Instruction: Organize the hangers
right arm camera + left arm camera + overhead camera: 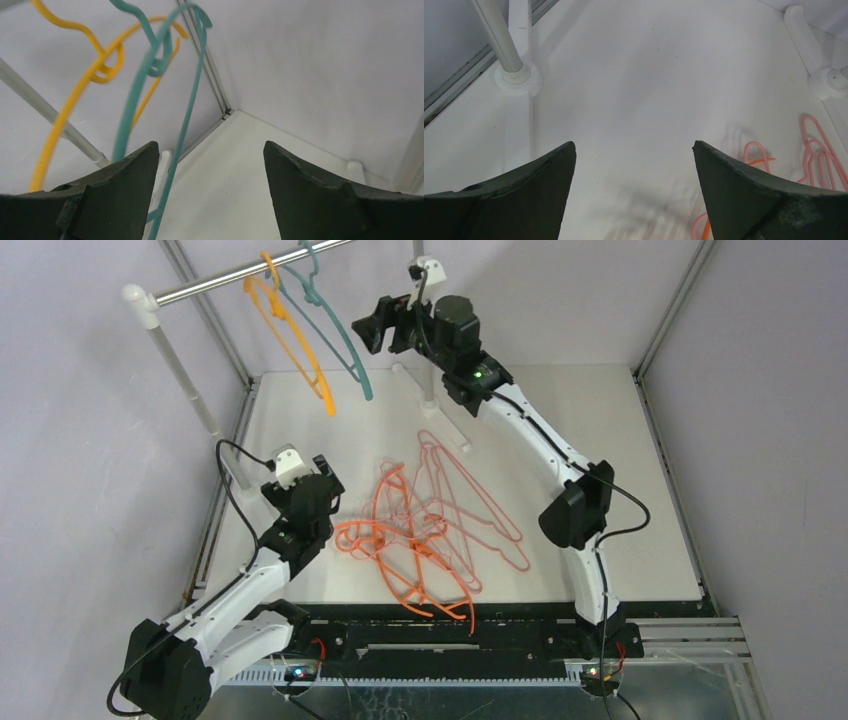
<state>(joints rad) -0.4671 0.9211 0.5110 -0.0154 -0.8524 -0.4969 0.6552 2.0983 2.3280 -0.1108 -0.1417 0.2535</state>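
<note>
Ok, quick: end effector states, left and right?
Left end effector: open, holding nothing.
Right end effector: open, holding nothing; the teal hanger hangs free just ahead.

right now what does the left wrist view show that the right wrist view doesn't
Only the left wrist view: pink hangers and an orange hanger lying on the table, at the lower right.
Only the right wrist view: the yellow hanger and the teal hanger hanging close in front of the camera.
Both: the view's own gripper open with nothing between its fingers, the left gripper in one and the right gripper in the other, plus the white table and a white post.
</note>
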